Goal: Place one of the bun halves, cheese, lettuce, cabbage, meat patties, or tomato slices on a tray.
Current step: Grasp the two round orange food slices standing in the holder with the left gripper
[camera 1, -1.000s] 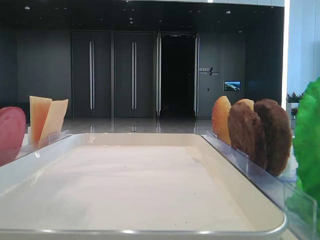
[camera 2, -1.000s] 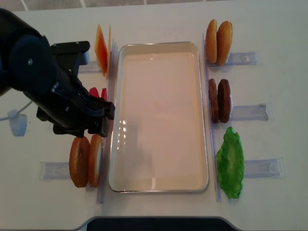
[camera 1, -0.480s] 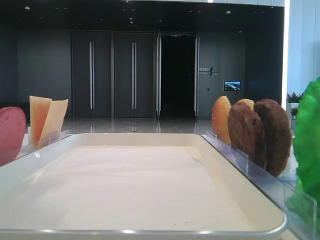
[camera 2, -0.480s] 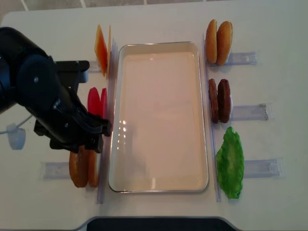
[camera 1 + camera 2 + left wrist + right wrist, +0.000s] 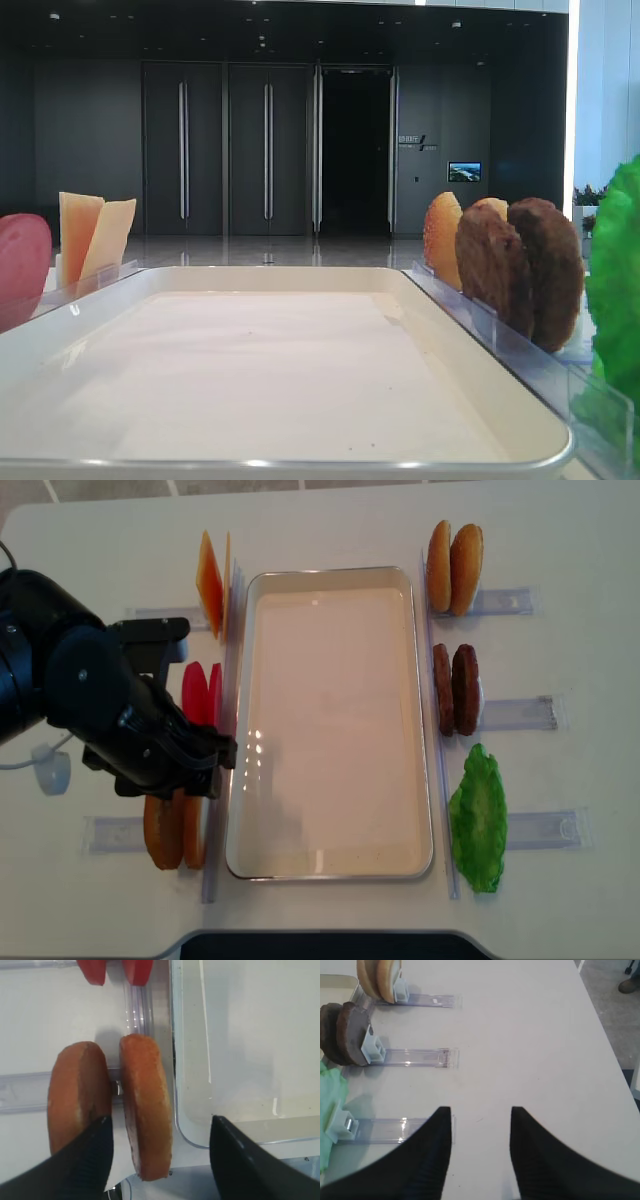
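Bun halves [image 5: 145, 1105] were the target here, two of them standing on edge in a clear holder [image 5: 25, 1092] at the near left of the desk [image 5: 330, 520], right beside the long edge of the tray [image 5: 420, 720]. The left gripper [image 5: 160, 1152] hung over them with its jaws spread wide, nothing held, and from the wrist view it looked lined up around the half nearest the tray, one finger sitting in the gap between the two buns and the other out over the tray rim.

My take on doing it well: come straight down so the inner finger slips cleanly between the halves without shoving the outer one [image 5: 80, 1095] off the holder, and watch that the other finger doesn't clip the rim. Close gently on the flat faces and lift clear of the holder before swinging sideways. The tomato slices [image 5: 203, 692] sat just behind, so no drifting back.

The tray was bare, so anywhere in the middle would work. The right gripper [image 5: 481, 1152] was parked over bare desk, jaws apart, holding nothing, well away from the patties [image 5: 345, 1032].
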Available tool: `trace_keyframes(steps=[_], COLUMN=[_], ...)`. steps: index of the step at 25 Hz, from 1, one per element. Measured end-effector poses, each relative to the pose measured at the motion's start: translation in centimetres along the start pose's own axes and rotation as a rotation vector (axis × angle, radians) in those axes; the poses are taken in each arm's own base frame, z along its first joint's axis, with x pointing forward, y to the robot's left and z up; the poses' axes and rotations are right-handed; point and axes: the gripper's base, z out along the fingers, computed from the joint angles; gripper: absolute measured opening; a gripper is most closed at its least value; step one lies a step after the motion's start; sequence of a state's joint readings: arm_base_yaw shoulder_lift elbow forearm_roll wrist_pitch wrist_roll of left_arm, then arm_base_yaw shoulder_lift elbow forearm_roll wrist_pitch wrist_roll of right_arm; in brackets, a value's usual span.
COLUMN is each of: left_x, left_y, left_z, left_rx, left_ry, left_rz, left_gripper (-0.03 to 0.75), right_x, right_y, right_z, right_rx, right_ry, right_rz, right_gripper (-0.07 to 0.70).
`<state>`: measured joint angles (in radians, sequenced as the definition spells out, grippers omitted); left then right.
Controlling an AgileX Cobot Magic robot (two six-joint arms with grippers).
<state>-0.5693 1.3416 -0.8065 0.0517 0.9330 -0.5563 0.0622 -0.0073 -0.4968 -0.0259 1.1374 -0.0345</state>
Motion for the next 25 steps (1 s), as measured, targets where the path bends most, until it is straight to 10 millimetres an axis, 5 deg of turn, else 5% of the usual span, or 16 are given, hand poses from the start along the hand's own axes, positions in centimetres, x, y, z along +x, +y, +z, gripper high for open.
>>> trace_keyframes(steps=[20,25], left_x=[-0.6,-0.5], left_y=[-0.5,-0.5], left_z=[3.3,3.3], left_rx=[-0.057,-0.059], left_ry=[0.105,0.109], left_rz=[0.02,0.021], left_gripper=[0.463,0.365], right_x=[0.0,0.0], right_y=[0.0,0.0], right_z=[0.0,0.0], right_rx=[0.0,0.0], right_ry=[0.0,0.0], right_rz=[0.0,0.0], right_gripper=[0.302,0.302])
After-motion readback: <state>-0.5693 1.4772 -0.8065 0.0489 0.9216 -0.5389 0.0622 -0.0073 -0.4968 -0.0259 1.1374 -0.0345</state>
